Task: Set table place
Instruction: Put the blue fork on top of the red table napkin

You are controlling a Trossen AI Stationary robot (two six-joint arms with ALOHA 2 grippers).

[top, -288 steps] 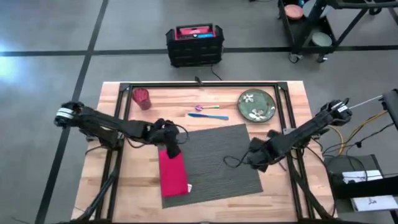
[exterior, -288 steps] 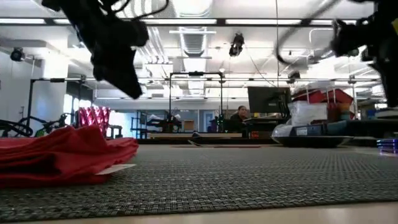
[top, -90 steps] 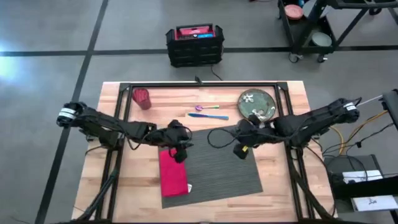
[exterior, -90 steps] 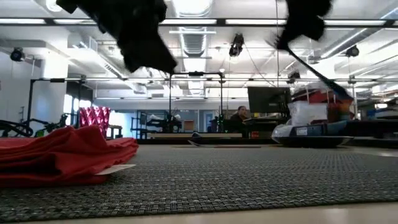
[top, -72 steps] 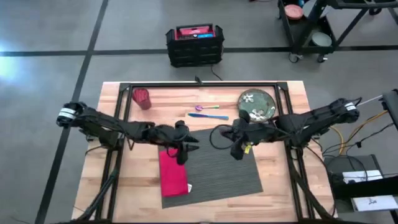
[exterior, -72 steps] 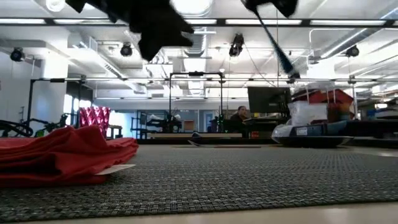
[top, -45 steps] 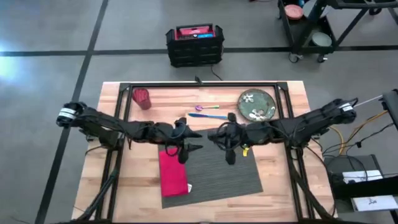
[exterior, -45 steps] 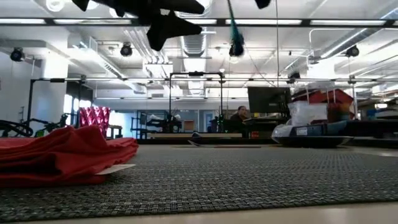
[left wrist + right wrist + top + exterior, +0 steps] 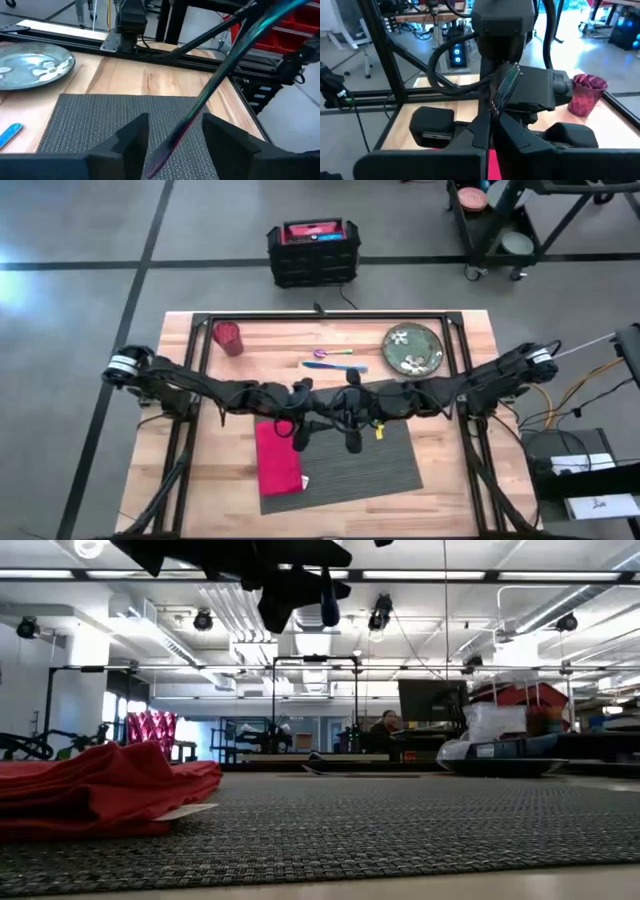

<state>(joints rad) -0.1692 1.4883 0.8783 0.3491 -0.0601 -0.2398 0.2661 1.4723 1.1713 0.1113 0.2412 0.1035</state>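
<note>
Your right end effector [image 9: 352, 442] is clamped on a slim teal utensil [image 9: 235, 52], held above the table place [image 9: 350, 460]. Your left end effector [image 9: 312, 430] faces it with fingers [image 9: 131, 137] spread, the utensil's tip between them. The table place lies directly beneath both, red napkin [image 9: 279, 458] on its edge beside your left end effector.

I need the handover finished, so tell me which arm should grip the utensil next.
Left. The left gripper is open with the utensil passing between its fingers, while the right gripper holds it shut above the placemat. Closing the left gripper should probably take it.
</note>
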